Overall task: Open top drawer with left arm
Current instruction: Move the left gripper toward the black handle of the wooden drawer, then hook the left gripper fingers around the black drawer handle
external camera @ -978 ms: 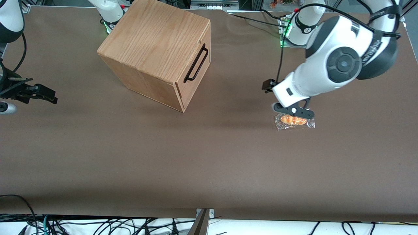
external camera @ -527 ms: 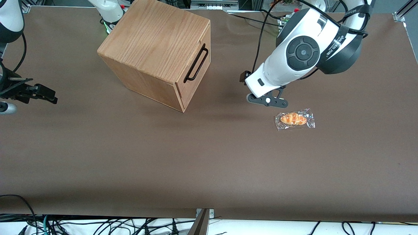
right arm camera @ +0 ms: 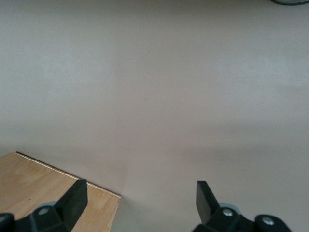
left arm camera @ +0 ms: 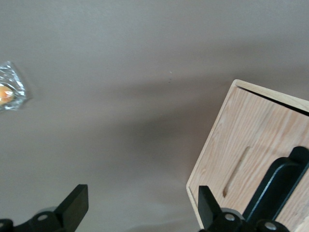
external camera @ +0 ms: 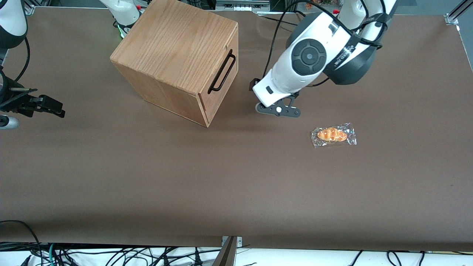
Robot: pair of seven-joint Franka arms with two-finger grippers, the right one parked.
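Front view shows the gripper (external camera: 278, 109) spread wide, empty, above the surface (external camera: 236, 177) near the oak cabinet (external camera: 177, 59). The top drawer (external camera: 221, 79) is shut. The fingers should straddle the black bar handle (external camera: 221, 73) squarely, then pull straight out.

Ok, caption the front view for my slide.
Left arm's open claw hovers between the closed top drawer and a wrapped pastry.
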